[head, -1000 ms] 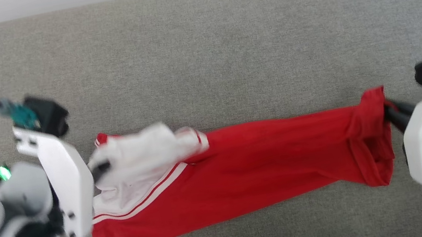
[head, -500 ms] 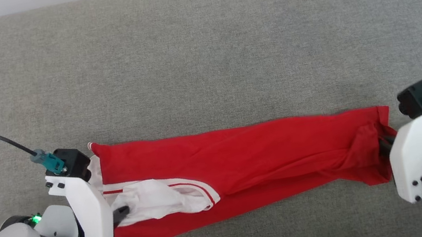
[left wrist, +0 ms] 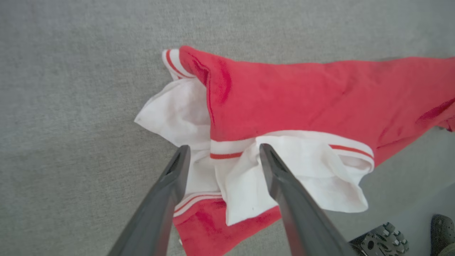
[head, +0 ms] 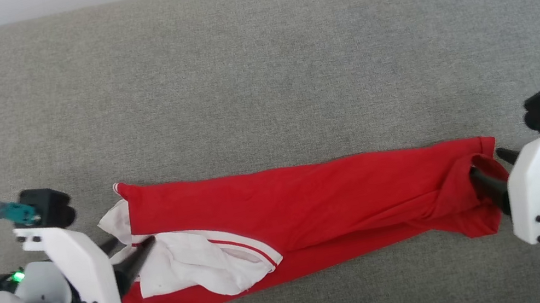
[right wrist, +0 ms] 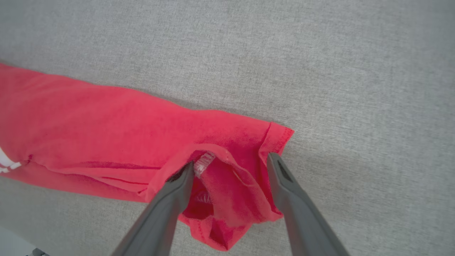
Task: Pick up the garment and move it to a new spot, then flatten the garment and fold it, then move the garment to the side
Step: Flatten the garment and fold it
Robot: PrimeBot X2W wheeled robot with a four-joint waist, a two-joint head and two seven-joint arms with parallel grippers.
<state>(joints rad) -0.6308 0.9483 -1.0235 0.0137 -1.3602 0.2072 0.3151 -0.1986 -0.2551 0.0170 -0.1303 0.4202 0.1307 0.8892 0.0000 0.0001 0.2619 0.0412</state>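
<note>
Popped both open since a moment ago: left gripper [left wrist: 224, 148] and right gripper [right wrist: 230, 161] spread wide, clamped on nothing, dark fingers parked at either end of the garment [head: 340, 200]. Lying as a long narrow strip of thin bright red fabric, left to right across the near part of the grey woven cushion [head: 255, 65]. Crumpled white sleeve with striped trim at left, bunched red hem at right.

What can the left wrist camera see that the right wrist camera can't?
Left wrist view: the crumpled white sleeve with red stripes, by the open left tool. Right wrist view: the all-red end with a little label, by the open right tool. Both: the red shirt lying on the grey cloth surface.
</note>
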